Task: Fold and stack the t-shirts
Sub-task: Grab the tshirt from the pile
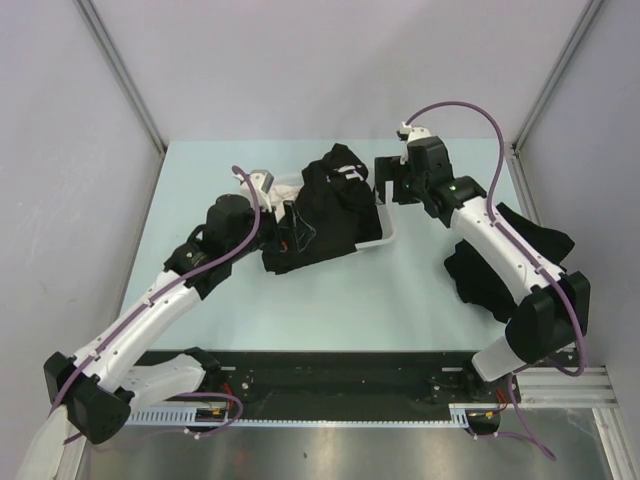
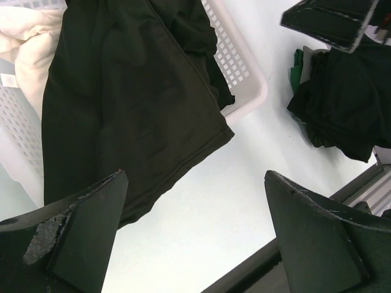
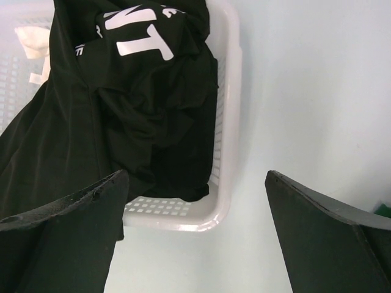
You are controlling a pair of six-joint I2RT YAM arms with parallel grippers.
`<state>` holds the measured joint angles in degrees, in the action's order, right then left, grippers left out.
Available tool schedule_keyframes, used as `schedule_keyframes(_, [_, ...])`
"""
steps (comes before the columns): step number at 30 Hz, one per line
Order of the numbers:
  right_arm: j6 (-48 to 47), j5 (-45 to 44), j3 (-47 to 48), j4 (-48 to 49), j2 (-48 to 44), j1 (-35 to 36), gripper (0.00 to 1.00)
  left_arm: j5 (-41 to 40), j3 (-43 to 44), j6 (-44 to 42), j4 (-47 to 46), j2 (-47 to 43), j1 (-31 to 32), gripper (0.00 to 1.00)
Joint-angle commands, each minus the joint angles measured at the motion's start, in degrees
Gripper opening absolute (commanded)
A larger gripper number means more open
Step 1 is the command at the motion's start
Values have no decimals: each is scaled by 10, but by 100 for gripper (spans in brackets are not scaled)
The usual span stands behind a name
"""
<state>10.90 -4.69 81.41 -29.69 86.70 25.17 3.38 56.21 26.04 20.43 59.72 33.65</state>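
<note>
The left pincer [image 2: 195, 177] and right pincer [image 3: 197, 176] stand spread, empty. The t-shirts [image 2: 134, 110] spilling over the basket [image 2: 244, 79] look soft, light and floppy; best pinched at a loose hem.

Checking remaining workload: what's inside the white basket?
Crumpled black t-shirts, one with white lettering, one draping over the basket rim onto the table. A white cloth lies at one end. The shirt count and anything underneath are covered.
</note>
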Motion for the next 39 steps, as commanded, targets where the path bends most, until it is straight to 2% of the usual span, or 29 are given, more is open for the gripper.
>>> schedule_keyframes(1, [0, 41, 0, 58, 30, -3, 100, -7, 0, 3, 0, -22, 5, 99])
schedule_keyframes(19, [31, 138, 4, 196, 151, -9, 100, -33, 16, -7, 70, -65, 5, 99])
schedule_keyframes(26, [51, 170, 17, 212, 203, 15, 89, -62, 16, -6, 81, -80, 5, 100])
schedule_keyframes(29, [55, 185, 19, 217, 213, 19, 76, -65, 15, -5, 84, -82, 5, 100])
schedule_keyframes(30, [58, 191, 21, 217, 215, 20, 60, -65, 15, -5, 85, -82, 4, 99])
schedule_keyframes(31, [59, 193, 22, 217, 214, 20, 51, -65, 15, -5, 85, -82, 5, 100])
schedule_keyframes(32, [59, 194, 25, 214, 211, 21, 30, -66, 14, -5, 85, -83, 5, 99])
schedule_keyframes(33, [59, 194, 29, 211, 209, 21, 18, -66, 13, -5, 84, -83, 4, 99])
schedule_keyframes(34, [55, 194, 33, 204, 204, 22, 1, -65, 10, -5, 82, -82, 5, 99])
schedule_keyframes(39, [20, 153, 47, 154, 130, 37, 0, -58, -4, 1, 57, -75, 5, 99])
